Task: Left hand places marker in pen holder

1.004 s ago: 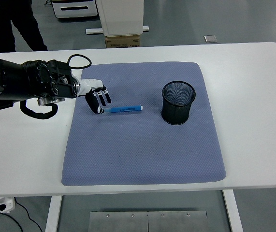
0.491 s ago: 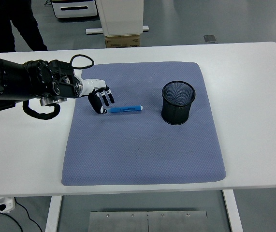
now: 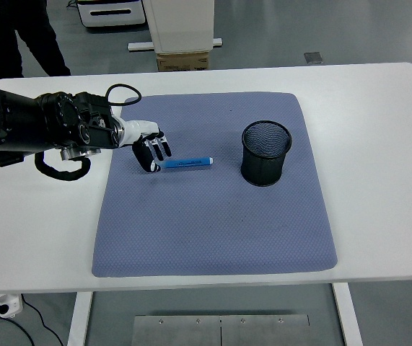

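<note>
The left hand (image 3: 150, 150) reaches in from the tabletop's left edge and hangs over the left part of the blue-grey mat (image 3: 213, 238), its fingers (image 3: 156, 151) loosely spread and pointing down and to the right, holding nothing. It sits at the left tip of the blue marker (image 3: 187, 163), so close that touch cannot be ruled out, yet nothing is pinched. The marker lies flat on the mat, running left to right, toward the mat's far-left quarter. That pose suits a pick from the end nearest the arm: the fingers open first so they can close around the barrel.

The black mesh pen holder (image 3: 266, 153) stands upright near the mat's far-right corner, well apart from the marker, with its mouth open to the top. It waits as the target, so the grasp and the carry both appear not yet done.

Against the earlier frames, the hand has crept rightward and slightly toward the table's near edge, closing on the marker's tip. Marker and holder have not shifted. The right arm is out of view.
</note>
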